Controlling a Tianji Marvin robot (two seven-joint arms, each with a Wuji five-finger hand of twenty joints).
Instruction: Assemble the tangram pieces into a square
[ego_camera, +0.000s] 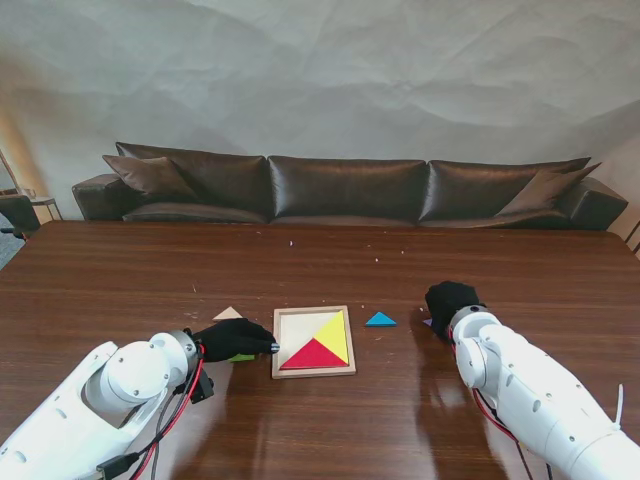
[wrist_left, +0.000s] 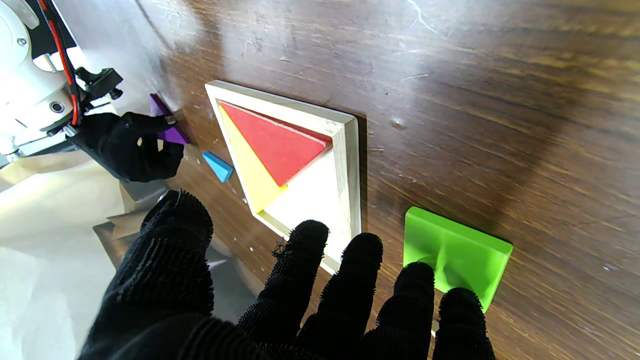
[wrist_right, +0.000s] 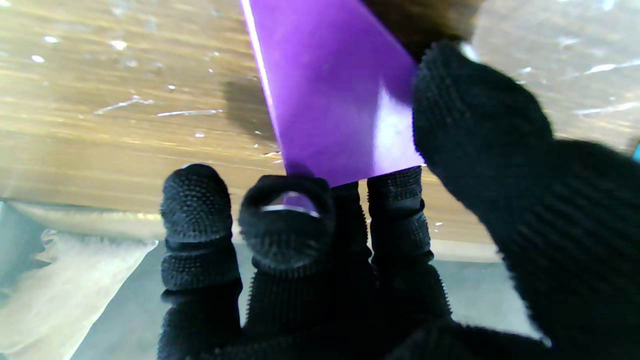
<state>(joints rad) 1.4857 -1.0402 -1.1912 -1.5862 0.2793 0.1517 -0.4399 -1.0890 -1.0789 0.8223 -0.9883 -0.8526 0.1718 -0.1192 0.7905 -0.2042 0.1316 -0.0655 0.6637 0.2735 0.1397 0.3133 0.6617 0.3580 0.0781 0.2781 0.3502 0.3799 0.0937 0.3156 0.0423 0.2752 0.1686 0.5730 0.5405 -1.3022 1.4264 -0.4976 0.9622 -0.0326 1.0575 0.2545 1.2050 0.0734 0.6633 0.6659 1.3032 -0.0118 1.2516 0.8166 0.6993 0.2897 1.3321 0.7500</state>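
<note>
The wooden tray (ego_camera: 277, 345) (wrist_left: 350, 165) holds a red triangle (ego_camera: 313, 355) (wrist_left: 275, 142) and a yellow triangle (ego_camera: 334, 335) (wrist_left: 250, 170); the rest of its floor is bare. My left hand (ego_camera: 235, 339) (wrist_left: 300, 300) is open at the tray's left edge, fingers spread over a green square (ego_camera: 242, 357) (wrist_left: 455, 255) lying on the table. To the right of the tray, my right hand (ego_camera: 450, 300) (wrist_right: 350, 240) pinches a purple piece (ego_camera: 427, 322) (wrist_right: 330, 90) (wrist_left: 167, 125) between thumb and fingers. A small blue triangle (ego_camera: 380, 319) (wrist_left: 218, 166) lies between the tray and the right hand.
A tan triangle (ego_camera: 228, 313) rests on the table just beyond my left hand. A dark leather sofa (ego_camera: 345, 190) runs along the far edge of the brown table (ego_camera: 320, 260).
</note>
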